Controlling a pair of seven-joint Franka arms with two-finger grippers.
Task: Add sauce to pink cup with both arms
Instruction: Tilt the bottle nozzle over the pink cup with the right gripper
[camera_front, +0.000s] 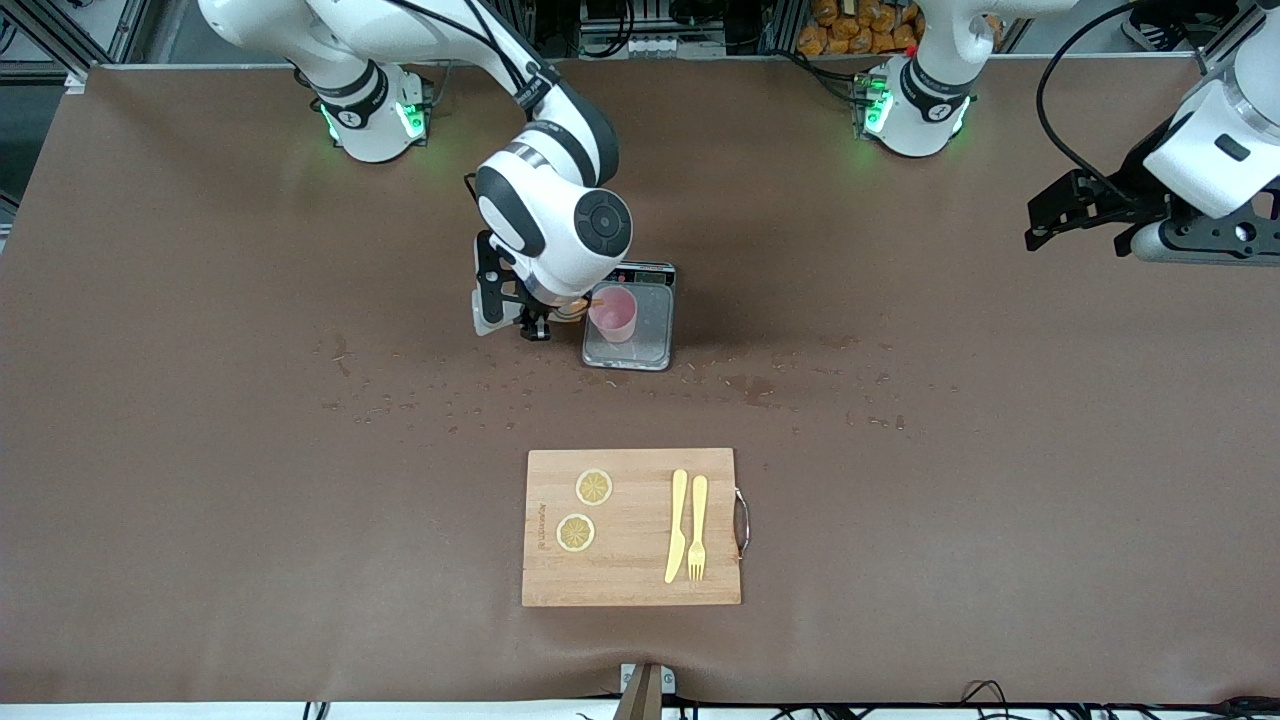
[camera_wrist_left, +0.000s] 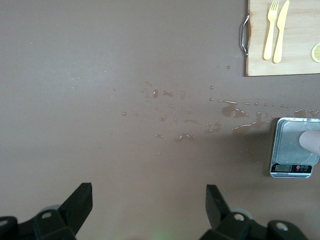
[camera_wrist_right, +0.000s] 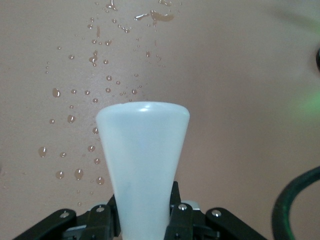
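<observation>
While clamped in right gripper (camera_wrist_right: 145, 220), sauce (camera_wrist_right: 142, 165) tipped beside pink cup (camera_front: 613, 312), nozzle at cup rim. Cup sits on scale (camera_front: 630, 345), mid-table, farther from camera than board (camera_front: 631, 527). Left gripper (camera_wrist_left: 149, 207) wide, holding nothing, waiting over left arm's end of table. Spilled drops (camera_wrist_left: 190, 120) on table

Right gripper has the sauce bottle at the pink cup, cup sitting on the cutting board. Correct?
Not quite. The right gripper does hold the sauce bottle by the pink cup, but the cup stands on the grey scale tray, not the cutting board. The front view shows it.
</observation>
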